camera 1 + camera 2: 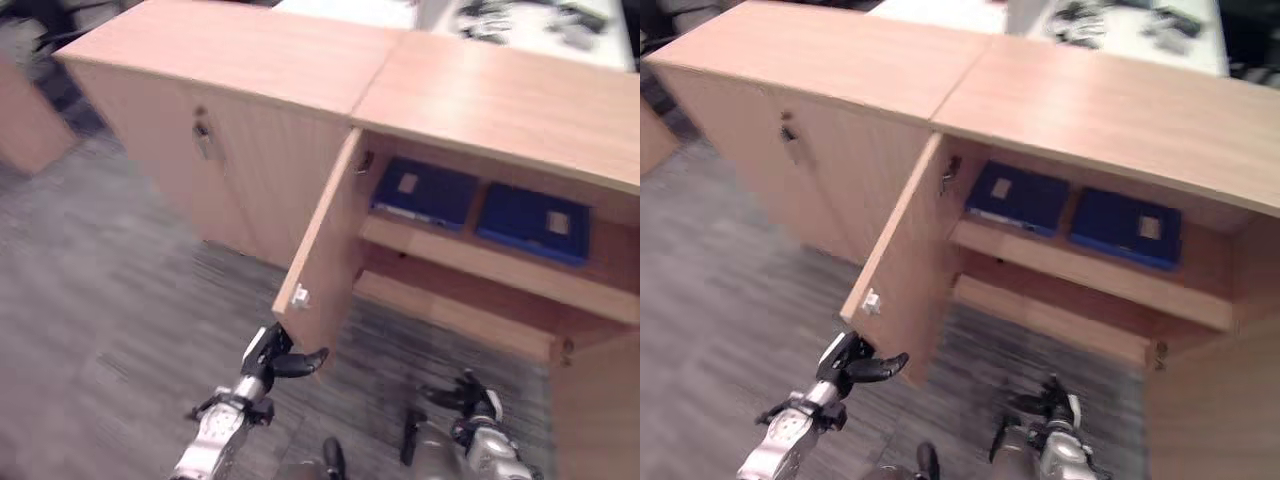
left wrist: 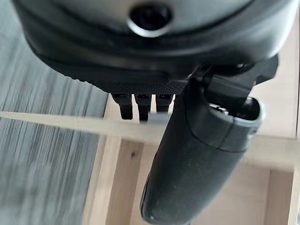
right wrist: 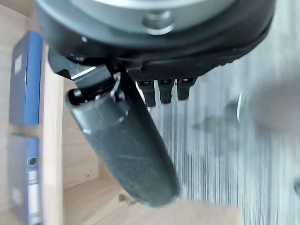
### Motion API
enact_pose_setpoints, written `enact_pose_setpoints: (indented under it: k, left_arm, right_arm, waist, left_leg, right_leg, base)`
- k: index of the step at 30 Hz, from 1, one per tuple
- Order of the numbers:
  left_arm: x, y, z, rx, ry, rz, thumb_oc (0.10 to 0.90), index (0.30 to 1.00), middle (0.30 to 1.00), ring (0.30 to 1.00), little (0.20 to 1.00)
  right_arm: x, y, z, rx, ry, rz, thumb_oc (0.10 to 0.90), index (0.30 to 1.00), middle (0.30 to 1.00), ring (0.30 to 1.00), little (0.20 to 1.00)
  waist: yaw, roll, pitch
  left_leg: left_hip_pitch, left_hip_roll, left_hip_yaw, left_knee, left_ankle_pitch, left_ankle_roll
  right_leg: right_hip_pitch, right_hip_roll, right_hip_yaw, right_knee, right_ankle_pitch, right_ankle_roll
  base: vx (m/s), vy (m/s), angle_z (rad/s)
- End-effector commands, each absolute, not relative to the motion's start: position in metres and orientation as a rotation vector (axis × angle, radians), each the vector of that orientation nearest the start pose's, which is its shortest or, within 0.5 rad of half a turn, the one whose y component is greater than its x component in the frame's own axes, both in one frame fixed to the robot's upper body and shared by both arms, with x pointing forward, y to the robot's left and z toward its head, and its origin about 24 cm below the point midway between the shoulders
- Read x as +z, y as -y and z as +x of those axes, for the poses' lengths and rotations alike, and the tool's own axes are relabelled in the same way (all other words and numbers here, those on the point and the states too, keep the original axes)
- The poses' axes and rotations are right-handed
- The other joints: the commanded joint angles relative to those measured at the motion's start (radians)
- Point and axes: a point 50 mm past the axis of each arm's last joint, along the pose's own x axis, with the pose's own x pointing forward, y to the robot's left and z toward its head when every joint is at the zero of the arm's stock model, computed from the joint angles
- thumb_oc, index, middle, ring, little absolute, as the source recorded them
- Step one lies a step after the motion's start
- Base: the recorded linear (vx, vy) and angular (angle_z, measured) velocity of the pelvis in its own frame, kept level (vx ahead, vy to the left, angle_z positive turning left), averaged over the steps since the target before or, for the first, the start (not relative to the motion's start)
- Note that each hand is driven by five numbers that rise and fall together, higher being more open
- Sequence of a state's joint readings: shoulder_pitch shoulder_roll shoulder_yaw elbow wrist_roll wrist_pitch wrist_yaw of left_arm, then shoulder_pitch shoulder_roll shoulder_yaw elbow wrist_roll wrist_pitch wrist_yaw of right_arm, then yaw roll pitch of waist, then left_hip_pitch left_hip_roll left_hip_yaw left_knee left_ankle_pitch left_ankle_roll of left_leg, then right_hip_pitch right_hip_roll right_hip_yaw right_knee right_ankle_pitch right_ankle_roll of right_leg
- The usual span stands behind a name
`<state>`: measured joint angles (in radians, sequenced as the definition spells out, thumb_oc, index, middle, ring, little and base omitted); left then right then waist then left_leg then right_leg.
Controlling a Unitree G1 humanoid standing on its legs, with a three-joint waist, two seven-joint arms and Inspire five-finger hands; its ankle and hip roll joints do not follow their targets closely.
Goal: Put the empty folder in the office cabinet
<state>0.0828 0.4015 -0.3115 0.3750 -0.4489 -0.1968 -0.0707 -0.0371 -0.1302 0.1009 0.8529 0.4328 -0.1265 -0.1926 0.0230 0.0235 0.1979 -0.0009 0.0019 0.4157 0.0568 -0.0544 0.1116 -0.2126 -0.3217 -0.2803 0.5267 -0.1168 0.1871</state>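
Standing open beside the low light-wood office cabinet (image 1: pixel 480 110), the hinged wooden cabinet door (image 1: pixel 325 240) swung out toward the robot, with a small metal knob (image 1: pixel 299 296) near its free edge. Inside the cabinet, on the upper wooden shelf (image 1: pixel 470 255), two dark blue ring-binder folders (image 1: pixel 425 190) lay flat side by side, both already stowed; which of them was the empty one could not be told. The left hand (image 1: pixel 280 358) hung at the door's upper free corner, its dark fingers (image 1: pixel 303 362) lightly curled and holding nothing, the thumb reaching toward the door edge; in its wrist view the thumb lay across a pale wooden edge without clamping it. The right hand (image 1: pixel 470 395) hovered low in front of the cabinet's open bay, over the grey carpeted floor (image 1: pixel 100 300), fingers loosely spread and empty. With the folders on the shelf, the step in hand looked to be closing the door. Doing that well would mean laying the left fingers flat against the door's outer face near the knob, well away from the hinge side, and pushing in a smooth arc, while keeping the right hand clear of the cabinet opening so it would not be caught.
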Motion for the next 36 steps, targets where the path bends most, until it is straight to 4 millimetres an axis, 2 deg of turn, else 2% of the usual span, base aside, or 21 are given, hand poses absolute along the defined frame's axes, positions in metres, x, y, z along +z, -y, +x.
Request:
enact_pose_setpoints:
  k: [1, 3, 4, 6, 9, 12, 13, 14, 15, 18, 19, 20, 21, 22, 23, 25, 26, 29, 32, 35, 36]
  left_arm:
    - [-0.002, -0.184, 0.228, -0.255, -0.113, 0.029, 0.8, 0.9, 0.9, 0.9, 0.9]
    - [-0.004, -0.187, 0.223, -0.242, -0.119, 0.027, 0.8, 0.9, 0.9, 0.9, 0.9]
    - [-0.008, -0.188, 0.22, -0.231, -0.137, 0.03, 0.8, 0.9, 0.9, 0.9, 0.9]
    - [-0.009, -0.188, 0.219, -0.222, -0.14, 0.035, 0.8, 0.9, 0.9, 0.9, 0.9]
    - [-0.019, -0.182, 0.22, -0.196, -0.174, 0.022, 0.8, 0.9, 0.9, 0.9, 0.9]
    - [-0.024, -0.175, 0.222, -0.199, -0.19, 0.02, 0.8, 0.9, 0.9, 0.9, 0.9]
    - [-0.028, -0.171, 0.226, -0.179, -0.206, 0.008, 0.8, 0.9, 0.9, 0.9, 0.9]
    - [-0.028, -0.17, 0.226, -0.179, -0.205, 0.007, 0.8, 0.9, 0.9, 0.9, 0.9]
    - [-0.03, -0.169, 0.234, -0.137, -0.211, 0.001, 0.8, 0.9, 0.9, 0.9, 0.9]
    - [-0.029, -0.176, 0.245, -0.073, -0.205, 0.014, 0.8, 0.9, 0.9, 0.9, 0.9]
    - [-0.027, -0.183, 0.252, -0.032, -0.198, 0.044, 0.8, 0.9, 0.9, 0.9, 0.9]
    - [-0.027, -0.206, 0.263, 0.069, -0.218, 0.13, 0.8, 0.9, 0.9, 0.9, 0.9]
    - [-0.026, -0.234, 0.273, 0.178, -0.251, 0.183, 0.8, 0.9, 0.9, 0.9, 0.9]
    - [-0.016, -0.263, 0.281, 0.271, -0.258, 0.243, 0.8, 0.9, 0.9, 0.9, 0.9]
    - [-0.012, -0.278, 0.282, 0.306, -0.266, 0.281, 0.8, 0.9, 0.9, 0.9, 0.9]
    - [0.019, -0.343, 0.282, 0.485, -0.284, 0.394, 0.8, 0.9, 0.9, 0.9, 0.9]
    - [0.019, -0.344, 0.283, 0.485, -0.284, 0.395, 0.8, 0.9, 0.9, 0.9, 0.9]
    - [0.036, -0.37, 0.277, 0.567, -0.275, 0.422, 0.8, 0.9, 0.9, 0.9, 0.9]
    - [0.048, -0.386, 0.275, 0.61, -0.276, 0.45, 0.8, 0.9, 0.9, 0.9, 0.9]
    - [0.065, -0.397, 0.277, 0.642, -0.249, 0.471, 0.8, 0.9, 0.9, 0.9, 0.9]
    - [0.07, -0.403, 0.274, 0.661, -0.237, 0.477, 0.8, 0.9, 0.9, 0.9, 0.9]
  right_arm:
    - [-0.088, 0.208, 0.215, -0.328, -0.525, 0.115, 0.8, 0.9, 0.9, 0.9, 0.9]
    - [-0.091, 0.207, 0.213, -0.327, -0.55, 0.106, 0.8, 0.9, 0.9, 0.9, 0.9]
    - [-0.095, 0.206, 0.211, -0.326, -0.581, 0.092, 0.8, 0.9, 0.9, 0.9, 0.9]
    - [-0.097, 0.203, 0.209, -0.314, -0.589, 0.091, 0.8, 0.9, 0.9, 0.9, 0.9]
    - [-0.106, 0.204, 0.192, -0.267, -0.645, 0.046, 0.8, 0.9, 0.9, 0.9, 0.9]
    - [-0.109, 0.206, 0.185, -0.256, -0.665, 0.024, 0.8, 0.9, 0.9, 0.9, 0.9]
    - [-0.112, 0.209, 0.178, -0.264, -0.685, 0.014, 0.8, 0.9, 0.9, 0.9, 0.9]
    - [-0.112, 0.21, 0.178, -0.264, -0.684, 0.013, 0.8, 0.9, 0.9, 0.9, 0.9]
    - [-0.116, 0.211, 0.17, -0.276, -0.709, 0.017, 0.8, 0.9, 0.9, 0.9, 0.9]
    - [-0.119, 0.214, 0.166, -0.28, -0.724, 0.006, 0.8, 0.9, 0.9, 0.9, 0.9]
    - [-0.118, 0.216, 0.166, -0.273, -0.725, -0.004, 0.8, 0.9, 0.9, 0.9, 0.9]
    - [-0.118, 0.22, 0.162, -0.253, -0.727, -0.034, 0.8, 0.9, 0.9, 0.9, 0.9]
    - [-0.118, 0.227, 0.159, -0.24, -0.732, -0.056, 0.8, 0.9, 0.9, 0.9, 0.9]
    - [-0.117, 0.233, 0.155, -0.23, -0.73, -0.075, 0.8, 0.9, 0.9, 0.9, 0.9]
    - [-0.116, 0.235, 0.154, -0.222, -0.727, -0.078, 0.8, 0.9, 0.9, 0.9, 0.9]
    - [-0.115, 0.244, 0.146, -0.214, -0.726, -0.075, 0.8, 0.9, 0.9, 0.9, 0.9]
    - [-0.115, 0.244, 0.146, -0.214, -0.726, -0.074, 0.8, 0.9, 0.9, 0.9, 0.9]
    - [-0.117, 0.246, 0.139, -0.221, -0.743, -0.058, 0.8, 0.9, 0.9, 0.9, 0.9]
    - [-0.121, 0.244, 0.13, -0.223, -0.767, -0.036, 0.8, 0.9, 0.9, 0.9, 0.9]
    - [-0.122, 0.239, 0.133, -0.235, -0.758, 0.0, 0.8, 0.9, 0.9, 0.9, 0.9]
    - [-0.122, 0.235, 0.137, -0.238, -0.748, 0.029, 0.8, 0.9, 0.9, 0.9, 0.9]
  waist:
    - [0.025, 0.007, -0.062]
    - [0.048, -0.005, -0.086]
    - [0.057, -0.014, -0.108]
    - [0.051, -0.017, -0.112]
    - [-0.005, -0.017, -0.119]
    - [-0.036, -0.013, -0.121]
    - [-0.071, -0.013, -0.124]
    - [-0.07, -0.011, -0.122]
    - [-0.104, -0.011, -0.127]
    - [-0.13, -0.012, -0.123]
    - [-0.128, -0.01, -0.116]
    - [-0.117, -0.016, -0.117]
    - [-0.116, -0.02, -0.123]
    - [-0.108, -0.022, -0.123]
    - [-0.107, -0.021, -0.119]
    - [-0.097, -0.014, -0.103]
    - [-0.097, -0.016, -0.102]
    - [-0.093, -0.01, -0.111]
    - [-0.101, -0.018, -0.139]
    - [-0.106, -0.034, -0.14]
    - [-0.108, -0.034, -0.125]
  left_leg:
    - [0.041, 0.081, -0.032, -0.091, 0.024, -0.133]
    - [0.04, 0.085, 0.008, -0.097, 0.031, -0.14]
    - [0.041, 0.093, 0.044, -0.097, 0.045, -0.153]
    - [0.054, 0.103, 0.063, -0.103, 0.052, -0.16]
    - [0.09, 0.154, 0.087, -0.099, 0.087, -0.194]
    - [0.106, 0.182, 0.107, -0.093, 0.101, -0.209]
    - [0.116, 0.217, 0.13, -0.078, 0.118, -0.226]
    - [0.117, 0.219, 0.132, -0.078, 0.118, -0.228]
    - [0.131, 0.257, 0.16, -0.051, 0.126, -0.242]
    - [0.128, 0.29, 0.168, 0.008, 0.125, -0.253]
    - [0.114, 0.292, 0.122, 0.043, 0.133, -0.257]
    - [0.084, 0.252, 0.002, 0.032, 0.121, -0.246]
    - [0.05, 0.227, -0.072, -0.001, 0.127, -0.248]
    - [0.003, 0.226, -0.119, -0.015, 0.15, -0.258]
    - [-0.008, 0.228, -0.13, -0.03, 0.163, -0.262]
    - [-0.05, 0.243, -0.162, -0.116, 0.2, -0.28]
    - [-0.05, 0.241, -0.162, -0.115, 0.199, -0.28]
    - [-0.061, 0.231, -0.171, -0.129, 0.201, -0.278]
    - [-0.041, 0.202, -0.162, -0.125, 0.195, -0.265]
    - [-0.02, 0.174, -0.141, -0.122, 0.166, -0.234]
    - [0.009, 0.168, -0.122, -0.123, 0.148, -0.216]
  right_leg:
    - [0.168, 0.009, 0.031, -0.271, 0.094, 0.008]
    - [0.216, -0.014, -0.004, -0.353, 0.122, 0.02]
    - [0.258, -0.011, -0.007, -0.456, 0.137, 0.033]
    - [0.264, 0.001, 0.02, -0.492, 0.146, 0.035]
    - [0.29, 0.058, 0.098, -0.565, 0.141, 0.023]
    - [0.296, 0.083, 0.119, -0.574, 0.133, 0.013]
    - [0.3, 0.107, 0.146, -0.582, 0.121, 0.002]
    - [0.3, 0.109, 0.148, -0.582, 0.121, 0.001]
    - [0.304, 0.134, 0.172, -0.586, 0.108, -0.012]
    - [0.298, 0.157, 0.214, -0.584, 0.095, -0.028]
    - [0.293, 0.173, 0.243, -0.584, 0.087, -0.036]
    - [0.296, 0.182, 0.277, -0.591, 0.084, -0.04]
    - [0.299, 0.183, 0.305, -0.593, 0.086, -0.04]
    - [0.309, 0.186, 0.33, -0.595, 0.083, -0.041]
    - [0.312, 0.188, 0.337, -0.594, 0.078, -0.04]
    - [0.345, 0.191, 0.365, -0.59, 0.041, -0.028]
    - [0.346, 0.19, 0.364, -0.59, 0.04, -0.027]
    - [0.364, 0.193, 0.387, -0.575, 0.016, -0.019]
    - [0.371, 0.164, 0.4, -0.535, 0.003, 0.003]
    - [0.309, 0.152, 0.437, -0.399, -0.004, 0.03]
    - [0.255, 0.163, 0.431, -0.301, 0.022, 0.057]
  base:
    - [-0.11, -0.098, -1.49]
    - [-0.11, -0.19, -1.34]
    - [-0.09, -0.314, -1.05]
    - [-0.04, -0.219, -1.23]
    - [-0.02, -0.278, -0.48]
    - [-0.02, -0.224, -0.76]
    - [-0.01, -0.163, -0.83]
    - [0.01, -0.298, -0.21]
    - [0.02, -0.144, -0.18]
    - [0.03, -0.151, -0.49]
    - [0.06, -0.137, -1.18]
    - [0.16, -0.078, -1.27]
    - [0.3, -0.021, -1.39]
    - [0.31, 0.051, -1.11]
    - [0.3, 0.116, -0.99]
    - [0.33, 0.226, -0.69]
    - [0.26, 0.195, -0.53]
    - [0.18, 0.173, -0.62]
    - [0.25, 0.237, -0.3]
    - [0.19, 0.246, 0.04]
    - [0.07, 0.125, -0.18]
